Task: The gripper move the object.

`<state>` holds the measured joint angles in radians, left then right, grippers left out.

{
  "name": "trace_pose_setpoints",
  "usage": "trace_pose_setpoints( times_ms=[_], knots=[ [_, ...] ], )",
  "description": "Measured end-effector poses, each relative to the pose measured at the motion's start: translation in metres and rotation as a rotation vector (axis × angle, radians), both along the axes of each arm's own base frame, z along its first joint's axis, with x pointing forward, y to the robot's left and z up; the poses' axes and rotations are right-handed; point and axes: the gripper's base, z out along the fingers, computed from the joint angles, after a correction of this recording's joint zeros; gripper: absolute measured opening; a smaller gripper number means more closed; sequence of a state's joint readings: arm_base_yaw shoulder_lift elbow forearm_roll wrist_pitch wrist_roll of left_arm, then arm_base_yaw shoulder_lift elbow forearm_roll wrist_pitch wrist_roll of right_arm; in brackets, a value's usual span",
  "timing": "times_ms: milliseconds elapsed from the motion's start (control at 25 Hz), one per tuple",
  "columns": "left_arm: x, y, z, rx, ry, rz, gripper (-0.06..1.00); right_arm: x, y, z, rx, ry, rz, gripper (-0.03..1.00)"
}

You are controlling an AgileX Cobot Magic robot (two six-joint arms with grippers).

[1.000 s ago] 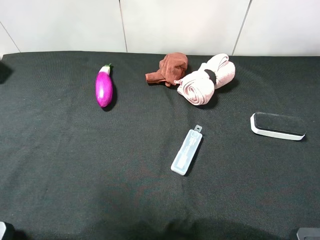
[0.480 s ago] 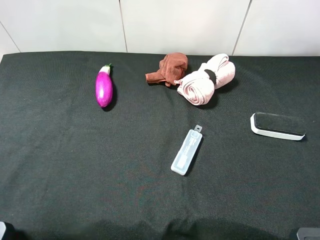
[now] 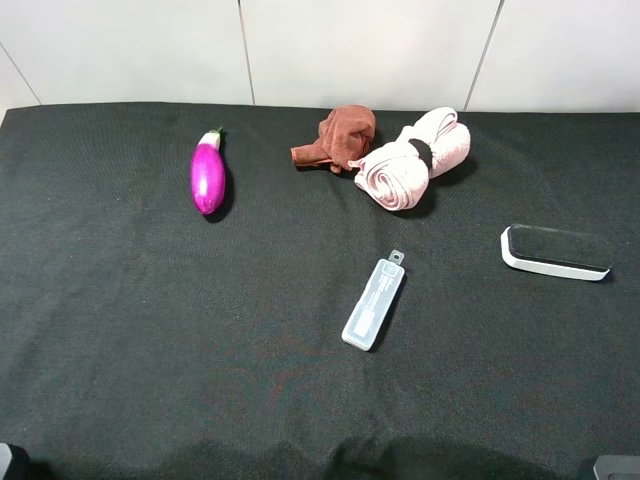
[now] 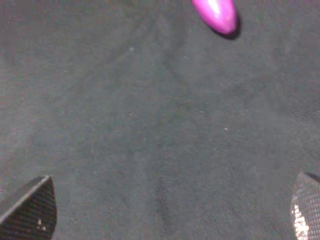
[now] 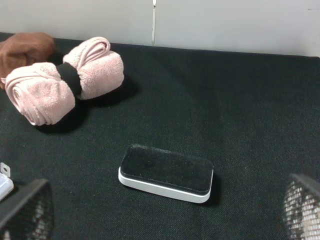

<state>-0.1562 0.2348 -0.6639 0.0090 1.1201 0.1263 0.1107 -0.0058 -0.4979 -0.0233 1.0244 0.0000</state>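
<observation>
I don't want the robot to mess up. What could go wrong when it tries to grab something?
The eggplant is round and smooth, so it might roll or slip from the left gripper. The pink towel touches the brown cloth, so grabbing one might drag the other. The eraser lies flat and low, so the right gripper might scrape the black cloth.

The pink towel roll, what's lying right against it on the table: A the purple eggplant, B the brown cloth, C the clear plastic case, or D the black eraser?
B: the brown cloth sits bunched against the pink towel roll at the back of the table, while the others lie well apart.
</observation>
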Motion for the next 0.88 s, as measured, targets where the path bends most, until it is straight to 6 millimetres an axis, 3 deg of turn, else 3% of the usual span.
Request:
trace_pose_setpoints(
  times_ms=[520,880],
  knots=[
    [-0.014,0.0,-0.041,-0.013,-0.062,0.039,0.99,0.0,0.0,0.0,0.0,0.0,0.0,0.69],
    [-0.02,0.0,-0.044,-0.018,-0.125,0.037,0.99,0.0,0.0,0.0,0.0,0.0,0.0,0.69]
  ],
)
